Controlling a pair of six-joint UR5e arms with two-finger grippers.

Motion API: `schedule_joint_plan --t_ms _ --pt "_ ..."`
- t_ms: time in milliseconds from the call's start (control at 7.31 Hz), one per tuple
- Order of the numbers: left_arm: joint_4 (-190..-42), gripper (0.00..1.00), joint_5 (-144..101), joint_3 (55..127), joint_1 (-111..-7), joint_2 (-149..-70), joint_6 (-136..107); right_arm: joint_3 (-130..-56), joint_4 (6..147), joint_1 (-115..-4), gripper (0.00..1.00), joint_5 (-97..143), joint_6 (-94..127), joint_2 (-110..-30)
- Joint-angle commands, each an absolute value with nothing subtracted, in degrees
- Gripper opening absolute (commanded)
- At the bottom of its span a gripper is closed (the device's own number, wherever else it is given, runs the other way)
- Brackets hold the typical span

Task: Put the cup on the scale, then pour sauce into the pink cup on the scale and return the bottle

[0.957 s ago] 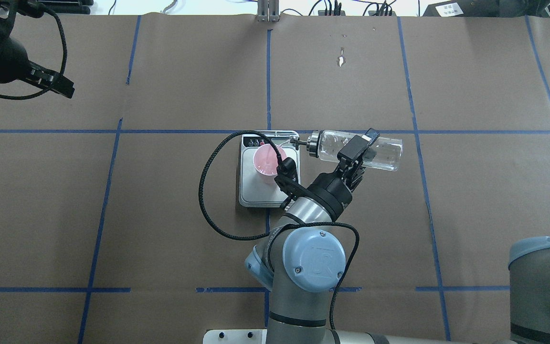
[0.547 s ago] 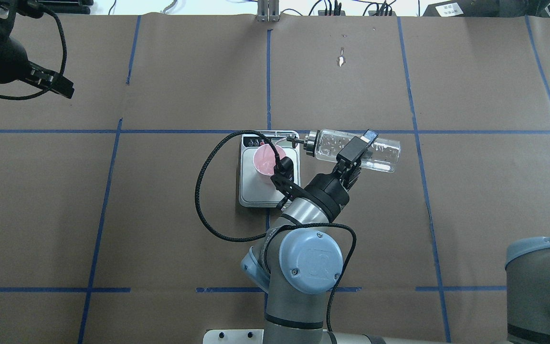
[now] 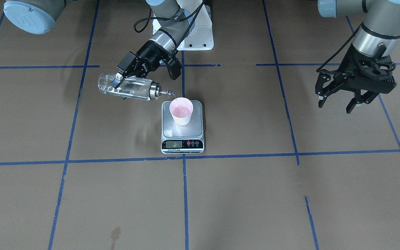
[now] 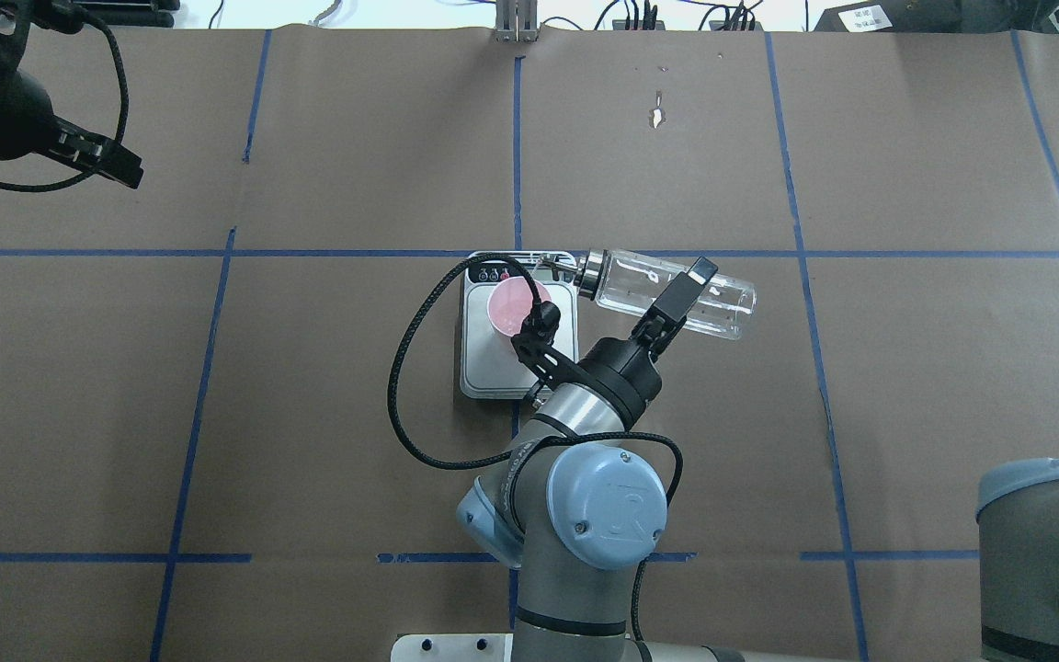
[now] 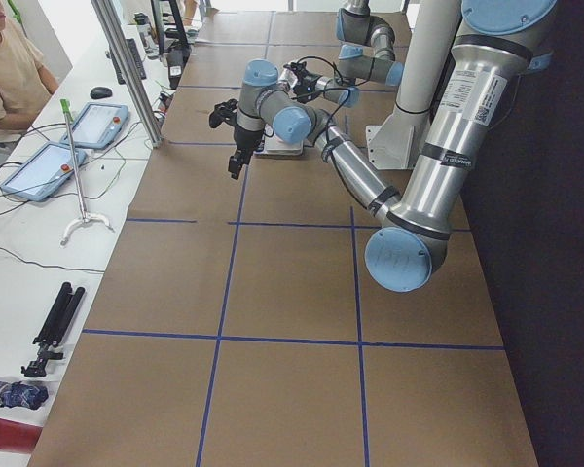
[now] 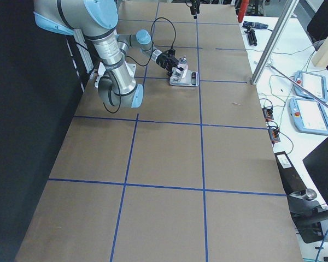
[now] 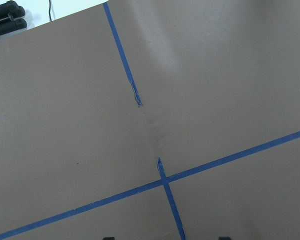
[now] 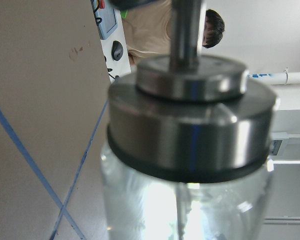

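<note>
Front-facing view: the cup (image 3: 181, 111) stands on the scale (image 3: 172, 131), so I count the first step as done. My right tool (image 3: 119, 80) is clamped around the body of the bottle (image 3: 130, 88), which lies nearly level in the air. Its spout (image 3: 167, 92) is just above the cup's rim on the robot's side. A thin thread of sauce (image 3: 174, 99) seems to run from the spout into the cup, and liquid shines inside it. I judge the pour is under way. What is left is to stop at the right weight, tip the bottle upright and set it back on the table (image 3: 255, 194). I cannot read the display (image 3: 174, 143). The left tool (image 3: 335, 104) hangs well apart, fingers spread, holding nothing.

Overhead view: the bottle points towards the scale's far corner. The tool grips it about mid-length, and the cup is just beside the spout.

Left side view: the near arm's tool hovers over bare table, well short of the scale.

Right side view: the bottle and cup are too small to judge.

Left wrist view: only brown paper and blue tape lines (image 7: 162, 182) show, and no task thing.

Right wrist view: the silver cap (image 8: 190, 135) fills the frame, with clear glass below and a person (image 8: 155, 30) beyond.
</note>
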State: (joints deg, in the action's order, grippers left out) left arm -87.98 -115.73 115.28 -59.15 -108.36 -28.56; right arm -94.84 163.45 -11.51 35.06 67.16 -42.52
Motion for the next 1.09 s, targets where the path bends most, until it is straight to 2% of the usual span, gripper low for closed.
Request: schedule_joint_plan --t_ms 0,547,957 --pt "-87.98 0.76 -115.66 115.31 -59.15 -108.37 -28.65 -95.10 159.89 -11.07 0.00 35.16 68.98 -42.89" --pt "-87.89 0.76 -115.66 115.31 -59.15 -108.37 -28.65 -96.93 145.76 -11.07 0.00 35.33 69.17 -45.43" --pt "-87.89 0.76 -115.66 115.40 -59.15 -108.54 -28.74 -106.86 133.26 -11.69 0.00 35.33 69.17 -53.69"
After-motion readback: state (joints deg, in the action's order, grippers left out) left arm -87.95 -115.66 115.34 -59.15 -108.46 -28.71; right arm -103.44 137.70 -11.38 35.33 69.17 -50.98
